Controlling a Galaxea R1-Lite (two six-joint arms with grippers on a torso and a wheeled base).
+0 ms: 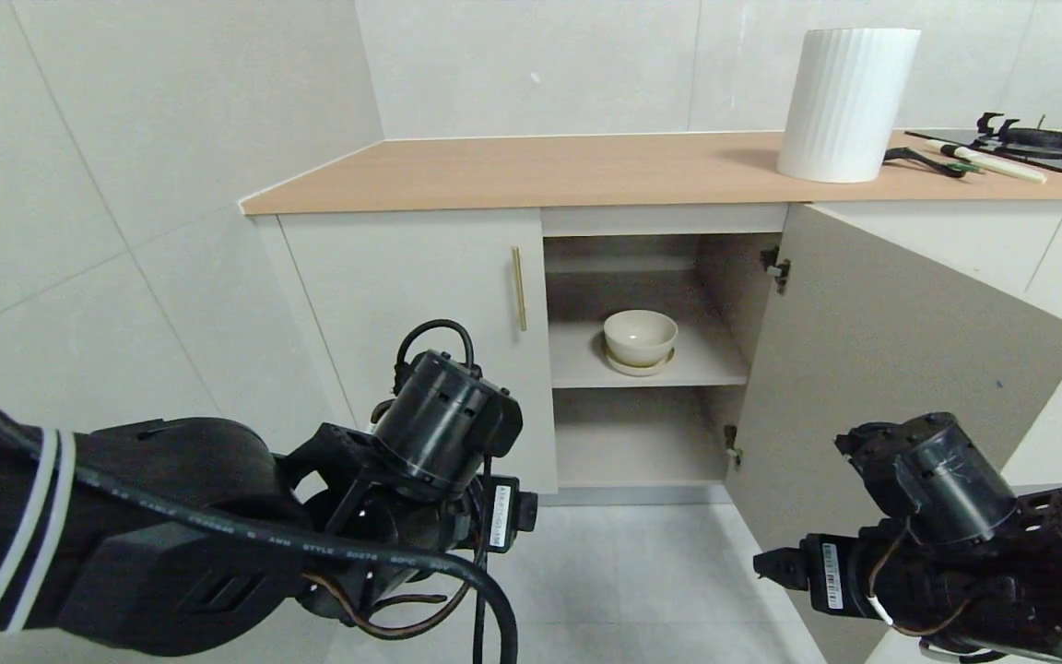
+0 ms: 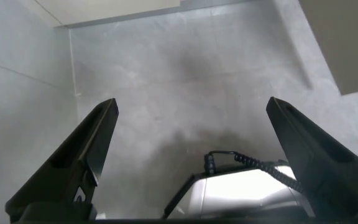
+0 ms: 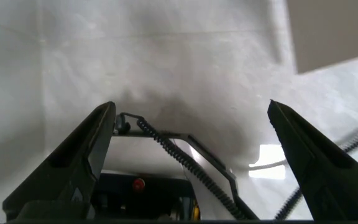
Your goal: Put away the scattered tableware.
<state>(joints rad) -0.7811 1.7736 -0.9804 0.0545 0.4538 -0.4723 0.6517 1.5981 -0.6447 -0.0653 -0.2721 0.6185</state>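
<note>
The cabinet [image 1: 577, 364] stands under the countertop with its door [image 1: 881, 369] swung wide toward the robot's right. The bowl [image 1: 640, 337] sits on a saucer [image 1: 639, 368] mid-shelf, near the front edge, ahead of and above both arms. The door hangs just beside the right arm, so that arm looks better placed to close it. The left gripper [image 2: 190, 106] and right gripper [image 3: 190, 106] point at the floor, fingers spread wide, empty.
</note>
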